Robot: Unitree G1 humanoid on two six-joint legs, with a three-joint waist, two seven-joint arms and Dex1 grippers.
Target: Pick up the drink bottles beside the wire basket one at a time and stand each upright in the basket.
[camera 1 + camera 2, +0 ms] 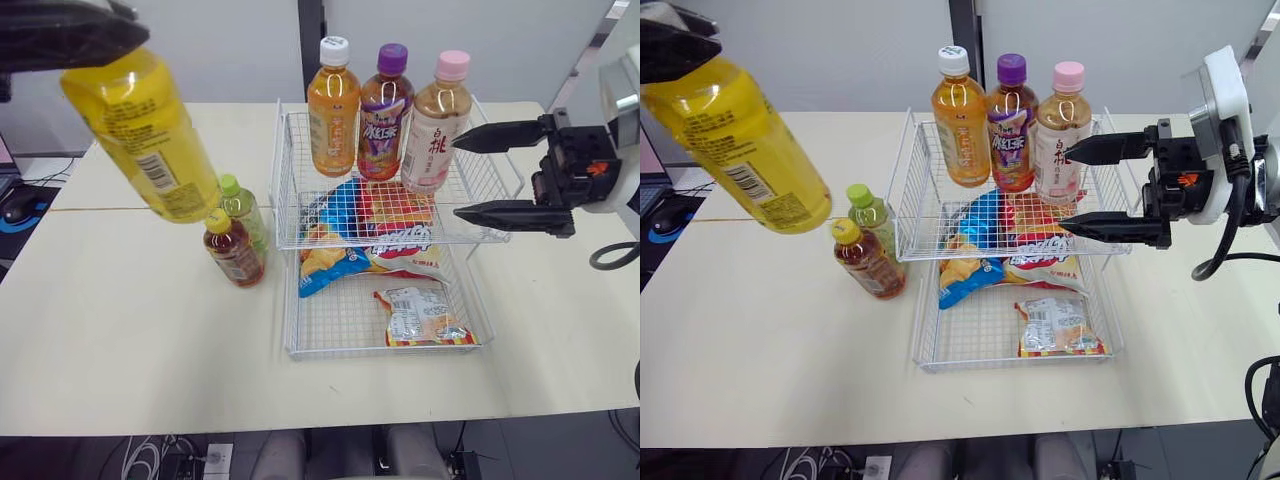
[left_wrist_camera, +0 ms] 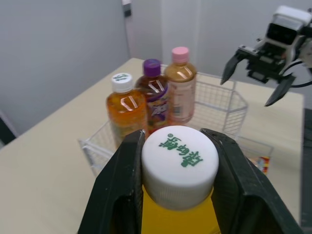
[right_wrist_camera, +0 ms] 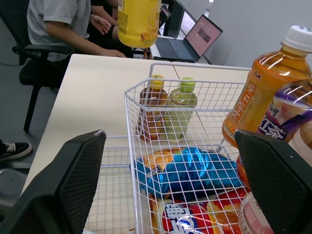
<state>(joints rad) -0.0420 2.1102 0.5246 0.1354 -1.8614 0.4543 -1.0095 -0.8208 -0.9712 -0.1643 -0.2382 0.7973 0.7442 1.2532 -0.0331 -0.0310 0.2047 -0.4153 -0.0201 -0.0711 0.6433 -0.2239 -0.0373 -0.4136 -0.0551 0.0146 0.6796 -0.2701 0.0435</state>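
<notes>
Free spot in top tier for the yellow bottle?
Upper shelf front half, ahead of the orange bottle, purple bottle and pink bottle, is bare; should fit the yellow bottle. Back row crowded; open right tool by its right rim.

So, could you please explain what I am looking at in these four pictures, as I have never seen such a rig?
It is a humanoid robot with two arms, each ending in a two-fingered black gripper. Two pictures come from cameras on its head, looking down at a table; the other two from its wrists. The left gripper is shut on the neck of a yellow bottle, held in the air. The right gripper hangs open beside a wire basket. Three bottles stand in its upper tier, snack packets lie below, and two small bottles stand beside it.
</notes>
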